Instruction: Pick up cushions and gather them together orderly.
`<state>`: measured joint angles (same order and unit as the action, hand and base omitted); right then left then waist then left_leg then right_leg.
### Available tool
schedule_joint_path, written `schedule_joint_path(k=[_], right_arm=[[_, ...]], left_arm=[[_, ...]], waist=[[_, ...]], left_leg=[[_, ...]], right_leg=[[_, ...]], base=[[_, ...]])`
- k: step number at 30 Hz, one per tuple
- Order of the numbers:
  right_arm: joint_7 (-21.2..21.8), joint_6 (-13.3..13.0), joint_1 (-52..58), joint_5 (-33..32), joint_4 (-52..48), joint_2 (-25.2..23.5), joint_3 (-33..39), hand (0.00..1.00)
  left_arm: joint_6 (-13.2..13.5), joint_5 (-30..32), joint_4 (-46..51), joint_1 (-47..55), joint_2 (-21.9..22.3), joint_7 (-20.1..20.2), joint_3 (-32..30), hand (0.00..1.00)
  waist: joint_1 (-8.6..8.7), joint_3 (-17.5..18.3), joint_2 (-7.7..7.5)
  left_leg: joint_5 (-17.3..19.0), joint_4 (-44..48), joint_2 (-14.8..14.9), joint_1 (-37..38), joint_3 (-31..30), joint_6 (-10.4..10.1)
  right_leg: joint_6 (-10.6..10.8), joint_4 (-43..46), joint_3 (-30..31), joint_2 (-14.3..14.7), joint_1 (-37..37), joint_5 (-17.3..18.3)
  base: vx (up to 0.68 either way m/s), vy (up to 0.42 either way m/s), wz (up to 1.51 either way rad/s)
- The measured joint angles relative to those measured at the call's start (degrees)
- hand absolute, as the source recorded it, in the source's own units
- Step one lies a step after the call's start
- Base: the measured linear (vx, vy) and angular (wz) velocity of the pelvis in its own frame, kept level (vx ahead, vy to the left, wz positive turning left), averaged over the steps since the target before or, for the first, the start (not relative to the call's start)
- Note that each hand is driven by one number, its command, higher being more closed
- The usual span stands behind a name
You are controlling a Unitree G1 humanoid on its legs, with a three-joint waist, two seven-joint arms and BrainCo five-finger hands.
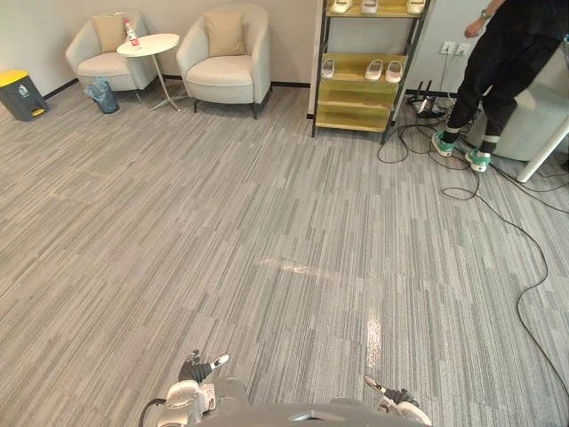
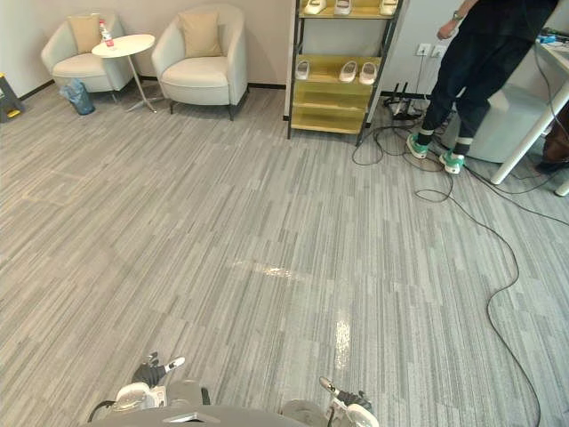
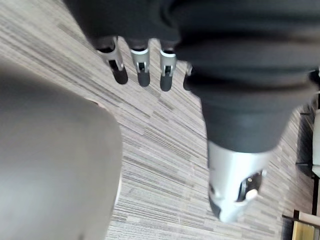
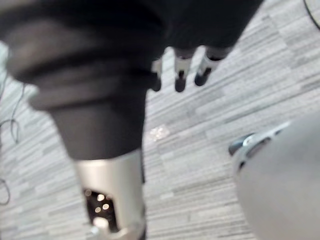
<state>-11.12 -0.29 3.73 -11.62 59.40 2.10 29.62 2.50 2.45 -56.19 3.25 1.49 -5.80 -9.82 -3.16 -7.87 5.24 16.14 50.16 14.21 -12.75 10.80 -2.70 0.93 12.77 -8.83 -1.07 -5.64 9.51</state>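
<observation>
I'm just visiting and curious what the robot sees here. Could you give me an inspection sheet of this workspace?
Surface: grey striped carpet floor.
Job's things: left cushion on left armchair, right cushion on right armchair, far from both hands.
Clutter: round table with bottle, bin, blue bag beside left armchair.
Hands: left hand and right hand low, open, holding nothing.
Cables: black cables trail over floor at right.
Surroundings: shelf with slippers; person standing at right.
</observation>
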Motion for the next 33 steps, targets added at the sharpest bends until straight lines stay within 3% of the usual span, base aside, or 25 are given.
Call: schedule_joint_path(k=[1,2,3,4,5,6,7,11,14,16,19,21,23,24,26,28,31,32,33], right_arm=[[-0.3,0.0,-0.4,-0.4,0.0,-0.2,0.5,0.0],[-0.3,0.0,-0.3,-0.5,-0.1,-0.3,1.3,0.0],[-0.4,-0.1,0.2,-0.4,0.0,0.1,2.0,0.0],[-0.4,0.1,0.1,-0.6,0.0,-0.8,1.9,0.0],[-0.4,0.0,0.0,-0.3,-0.1,-1.6,1.8,0.0],[-0.4,-0.1,0.0,-0.3,0.0,-2.0,1.9,0.0],[-0.4,0.0,0.1,-0.3,0.1,-2.3,2.0,0.0],[-0.4,0.0,0.4,0.4,-0.4,-2.2,0.7,0.0],[-0.1,-0.3,1.6,0.2,-3.6,-2.2,-0.3,0.0],[0.1,-1.1,2.0,0.2,-6.2,-3.3,-0.3,0.0],[0.6,-1.3,2.6,0.2,-6.9,-3.7,-0.5,0.0],[0.6,-1.4,2.4,0.1,-6.9,-3.6,-0.9,0.0],[0.6,-1.3,2.3,0.0,-6.7,-3.6,-0.4,0.0],[0.6,-1.3,2.3,0.0,-6.7,-3.8,-0.3,0.0],[0.6,-1.4,1.7,0.3,-6.6,-2.7,-0.5,0.0],[0.6,-1.2,1.2,0.2,-6.5,-2.5,-0.2,0.0],[0.7,-1.1,1.6,0.2,-6.5,-2.1,-1.0,0.0],[0.8,-1.1,2.0,0.3,-6.7,-2.0,-1.8,0.0],[0.9,-1.0,2.2,0.4,-6.7,-1.8,-2.4,0.0]], left_arm=[[0.0,0.0,0.0,-0.4,-0.2,0.0,0.5,0.0],[0.0,0.0,-0.1,-0.5,-0.1,-0.1,1.2,0.0],[0.0,0.1,-0.2,-0.5,0.2,-0.1,1.5,0.0],[0.0,0.0,-0.8,-1.1,-0.7,-0.3,1.5,0.0],[0.1,-0.1,-1.1,-1.1,-1.5,-0.6,1.4,0.0],[0.1,-0.1,-1.1,-1.3,-1.8,-0.7,1.3,0.0],[0.2,-0.5,-1.0,-1.6,-1.9,-1.0,1.0,0.0],[0.0,-1.2,-1.1,-1.1,-1.3,-1.4,-1.7,0.0],[-0.2,-1.2,-1.2,-0.9,-0.8,-1.4,-1.5,0.0],[-0.4,-1.5,-1.1,-0.7,-1.6,-1.4,-1.6,0.0],[-0.9,-2.2,-1.1,-0.7,-2.0,-1.4,-2.4,0.0],[-0.9,-2.5,-1.2,-0.6,-1.5,-1.4,-4.2,0.0],[-0.9,-3.9,-1.1,-0.2,-0.9,-1.5,-6.4,0.0],[-0.9,-4.6,-1.2,-0.1,-0.7,-1.5,-7.3,0.0],[-1.2,-4.6,-2.4,0.0,0.4,-1.3,-8.0,0.0],[-1.1,-4.4,-2.4,0.0,1.0,-1.0,-8.0,0.0],[-1.1,-3.7,-2.3,0.1,1.9,-1.0,-9.0,0.0],[-1.1,-3.3,-2.3,0.3,2.0,-1.0,-9.3,0.0],[-1.1,-3.3,-2.3,0.7,1.7,-1.0,-9.4,0.0]], waist=[[-0.01,-0.2,-0.34],[0.06,-0.2,-0.23],[-0.06,-0.2,0.28],[-0.02,-0.2,-1.29],[-0.18,-0.5,-2.22],[-0.13,-0.6,-3.02],[-0.57,-0.5,-3.9],[-1.08,0.0,-3.61],[-0.71,0.1,-3.47],[0.38,-0.8,-4.7],[1.54,-0.9,-5.79],[1.64,-0.9,-5.7],[1.58,-0.9,-5.74],[1.53,-0.7,-5.94],[1.37,-0.2,-3.57],[1.63,-0.3,-3.36],[1.52,-0.4,-3.18],[1.81,-0.3,-2.68],[1.87,0.4,-3.57]], left_leg=[[-0.1,-7.4,-0.8,-0.2,0.5,-0.5],[-3.0,-20.8,-2.1,0.1,0.0,-1.3],[-9.7,-25.5,-2.4,1.0,-0.4,-1.9],[-9.4,-28.9,-5.3,3.0,1.5,-1.1],[-9.6,-31.7,-7.2,4.1,2.3,-0.9],[-9.5,-31.8,-7.8,4.2,2.4,-0.5],[-8.9,-31.0,-8.5,4.4,3.7,1.2],[-2.2,-26.9,-9.0,6.1,6.8,2.2],[-0.6,-28.5,-9.8,8.4,8.8,3.2],[1.2,-28.1,-11.4,11.8,9.1,3.8],[3.4,-28.5,-11.4,16.7,7.7,3.7],[4.2,-28.8,-10.7,18.3,7.2,2.4],[3.8,-30.9,-10.2,20.8,7.7,1.7],[3.8,-32.4,-9.7,22.4,8.0,0.1],[2.5,-35.0,-7.1,23.9,8.1,-1.6],[-0.4,-39.4,-7.3,26.2,7.7,-1.2],[-2.1,-40.5,-6.5,28.0,4.7,-1.2],[-1.9,-40.4,-6.3,28.7,3.2,-1.6],[-1.6,-40.6,-6.7,28.7,2.9,-2.0]], right_leg=[[1.2,-0.5,0.5,-1.3,-0.7,0.0],[3.4,-0.7,1.5,-2.6,-0.7,0.7],[5.0,-0.8,2.3,-2.4,-0.5,1.2],[5.1,-2.1,4.3,-4.6,-0.7,0.6],[4.4,-3.7,5.3,-5.0,-1.0,-0.2],[4.1,-4.4,5.4,-4.9,-1.3,-0.7],[4.1,-5.5,4.9,-5.3,-1.8,-0.7],[4.7,-3.9,7.5,-7.1,-2.8,-0.7],[6.5,14.6,8.4,-8.8,6.4,1.1],[5.8,38.3,8.5,-11.1,16.7,-0.2],[5.5,47.8,3.1,-10.4,21.0,3.6],[3.3,39.9,-5.5,-11.3,24.0,5.3],[1.0,28.7,-13.6,-12.6,23.5,4.7],[-2.8,19.1,-16.5,-11.8,23.1,-0.8],[-5.1,17.2,-17.6,-8.2,20.7,-1.3],[-6.9,18.9,-16.5,-8.0,20.3,-0.1],[-6.8,25.5,-12.0,-8.1,19.7,0.1],[-4.5,28.9,-10.5,-8.9,21.1,2.0],[-3.1,27.8,-9.2,-9.2,21.2,3.0]], base=[[0.28,0.296,-0.28],[0.21,0.25,-0.32],[0.26,0.356,-0.26],[0.2,0.253,-0.18],[0.24,0.284,-0.05],[0.2,0.168,-0.06],[0.2,0.153,-0.13],[0.18,0.169,-0.46],[0.13,0.096,-0.32],[0.29,0.066,0.01],[0.28,-0.047,0.3],[0.38,-0.151,0.33],[0.42,-0.175,0.04],[0.39,-0.163,-0.1],[0.46,-0.176,-0.22],[0.33,-0.166,0.08],[0.11,-0.106,0.52],[0.08,-0.072,0.61],[0.13,-0.081,0.61]])
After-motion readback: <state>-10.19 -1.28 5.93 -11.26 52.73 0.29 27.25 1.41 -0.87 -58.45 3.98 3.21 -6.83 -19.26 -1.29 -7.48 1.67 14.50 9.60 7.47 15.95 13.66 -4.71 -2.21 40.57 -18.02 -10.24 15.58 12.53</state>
